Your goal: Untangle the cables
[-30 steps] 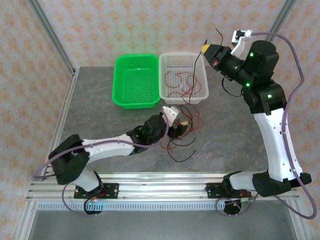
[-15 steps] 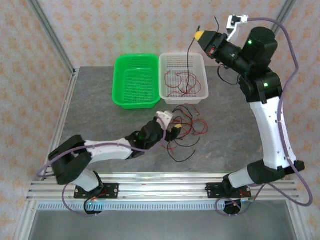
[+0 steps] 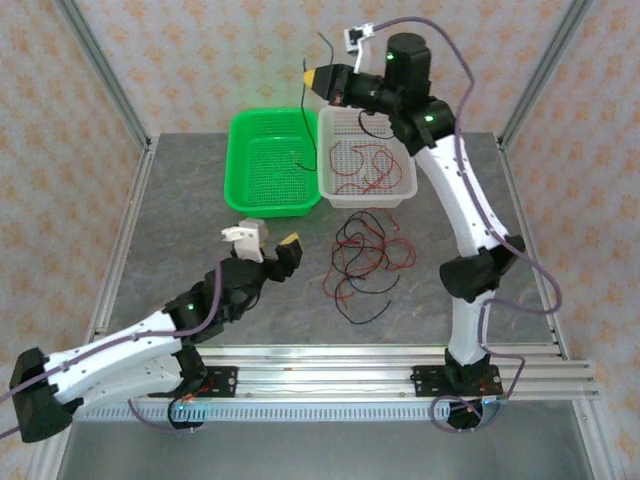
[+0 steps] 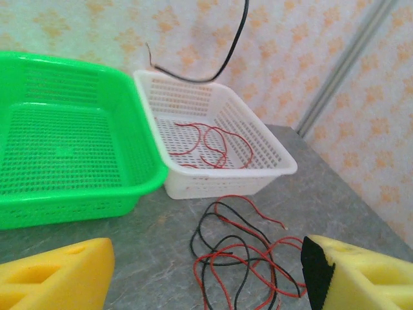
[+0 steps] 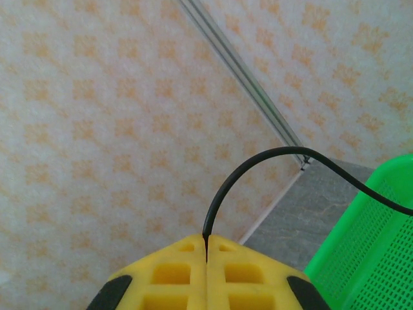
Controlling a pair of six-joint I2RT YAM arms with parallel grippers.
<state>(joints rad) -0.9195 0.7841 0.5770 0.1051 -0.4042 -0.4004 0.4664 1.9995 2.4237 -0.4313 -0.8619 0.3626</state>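
a: where's the left gripper [image 3: 266,242]?
b: near left, over the table [image 3: 200,230], jaws wide apart, nothing in them. just right of it lies the tangle of red and black cables [image 3: 365,262].
a: and farther back?
b: red cables [image 3: 362,160] lie in the white basket [image 3: 367,200], beside the green basket [image 3: 270,208]. the right gripper [image 3: 313,75], pinched tight on a black cable [image 3: 304,115], dangles it over the green basket.

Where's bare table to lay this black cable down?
Bare table left of the left gripper, in front of the green basket. The green basket's left half is bare too. Crowded: the cable tangle in front of the white basket.
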